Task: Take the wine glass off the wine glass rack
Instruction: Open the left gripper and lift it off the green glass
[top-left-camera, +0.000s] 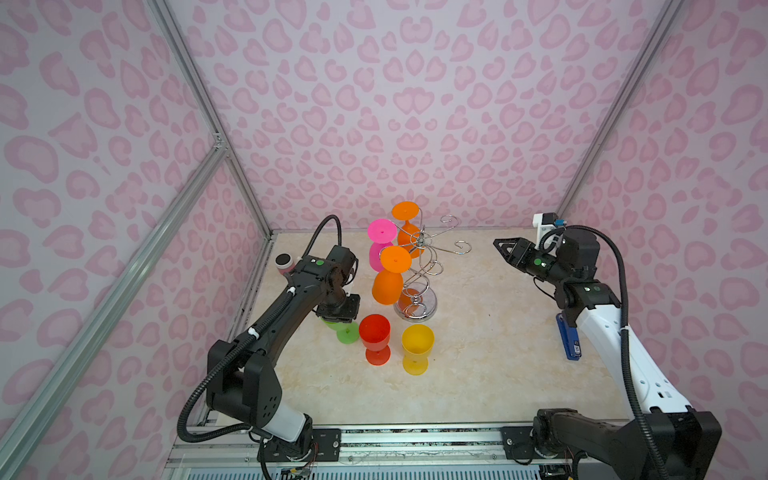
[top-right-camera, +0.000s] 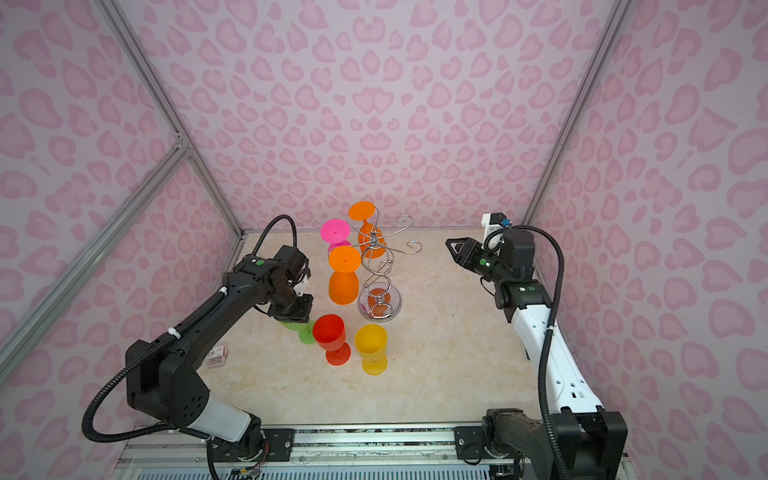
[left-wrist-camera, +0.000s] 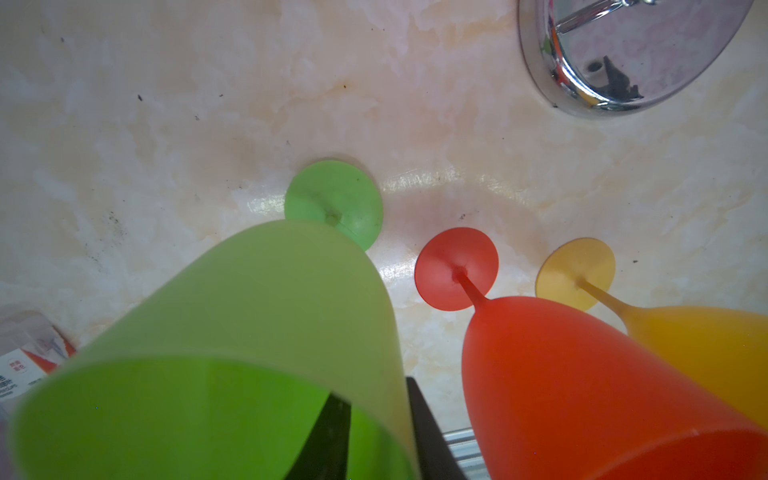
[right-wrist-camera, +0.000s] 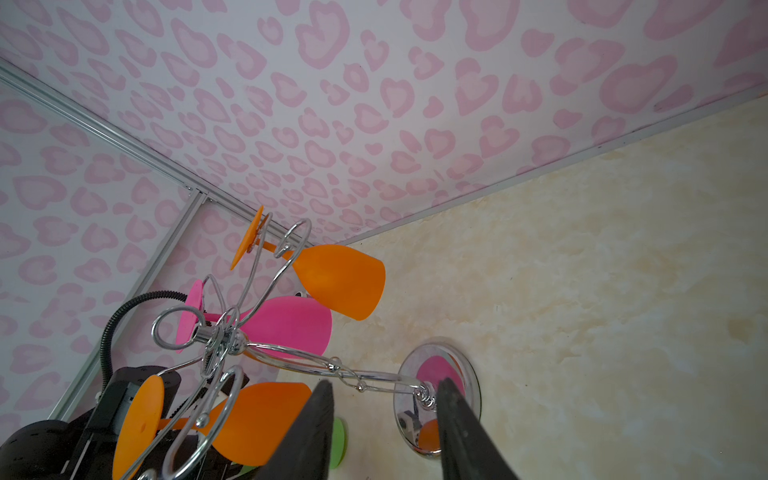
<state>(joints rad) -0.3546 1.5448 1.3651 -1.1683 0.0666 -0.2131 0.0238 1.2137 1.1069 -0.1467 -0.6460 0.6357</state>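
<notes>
Hanging upside down from the wine glass rack, near the back of the counter, three glasses are counted in both top views: two orange glasses and one pink glass. Three more are set on their feet in front of it: the green wine glass, one red glass and one yellow glass.

In the left wrist view, the left fingers are seen slightly spread astride the green bowl's wall, not pinching it.

In the right wrist view, the right fingers are seen spread and empty.
</notes>
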